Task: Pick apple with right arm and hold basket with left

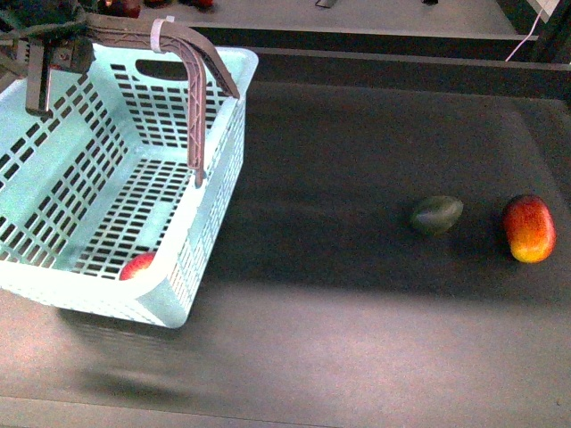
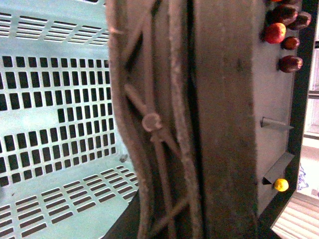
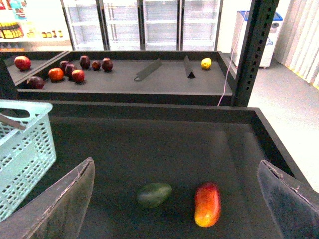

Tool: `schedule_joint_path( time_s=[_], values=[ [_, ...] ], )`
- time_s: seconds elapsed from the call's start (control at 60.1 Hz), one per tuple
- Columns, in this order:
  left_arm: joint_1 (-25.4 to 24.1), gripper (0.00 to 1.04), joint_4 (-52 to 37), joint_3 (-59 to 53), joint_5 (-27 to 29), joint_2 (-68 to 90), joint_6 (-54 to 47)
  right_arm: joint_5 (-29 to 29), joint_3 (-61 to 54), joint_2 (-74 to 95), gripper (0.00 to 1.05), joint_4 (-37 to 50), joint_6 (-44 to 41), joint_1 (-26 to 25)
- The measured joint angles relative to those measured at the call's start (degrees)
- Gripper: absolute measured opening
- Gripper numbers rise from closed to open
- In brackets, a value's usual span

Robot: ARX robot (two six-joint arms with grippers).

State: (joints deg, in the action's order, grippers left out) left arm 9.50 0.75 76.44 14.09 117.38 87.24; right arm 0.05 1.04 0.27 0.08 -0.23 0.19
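Note:
The light turquoise basket (image 1: 53, 160) sits tilted at the left of the dark table, with its near corner low. My left gripper (image 1: 55, 55) is shut on one brown arched handle (image 1: 198, 53) at the top left. That handle (image 2: 149, 124) fills the left wrist view, with the lattice wall (image 2: 55, 99) behind it. The red apple (image 1: 136, 266) lies inside the basket at its near corner, partly hidden by the wall. My right gripper (image 3: 175, 164) is open over the table's right side with nothing between its fingers. The basket's edge (image 3: 22, 149) shows in the right wrist view.
A dark green oval fruit (image 1: 436, 215) (image 3: 154, 194) and an elongated red-orange fruit (image 1: 528, 228) (image 3: 208, 203) lie on the table's right side. Behind the table's raised back edge, a shelf holds several dark red fruits (image 3: 75, 69) and a lemon (image 3: 206, 63). A dark metal post (image 3: 254, 50) stands at the right.

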Motion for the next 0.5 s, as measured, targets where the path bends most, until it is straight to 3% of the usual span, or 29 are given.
schedule_joint_path(
  time_s=[0.466, 0.499],
  values=[
    [0.0, 0.15, 5.05, -1.07, 0.59, -0.55, 3.32, 0.0, 0.0, 0.0, 0.96, 0.0, 0.02, 0.0],
    [0.0, 0.21, 5.66, -1.07, 0.33, -0.81, 4.04, 0.0, 0.0, 0.0, 0.96, 0.0, 0.0, 0.0]
  ],
)
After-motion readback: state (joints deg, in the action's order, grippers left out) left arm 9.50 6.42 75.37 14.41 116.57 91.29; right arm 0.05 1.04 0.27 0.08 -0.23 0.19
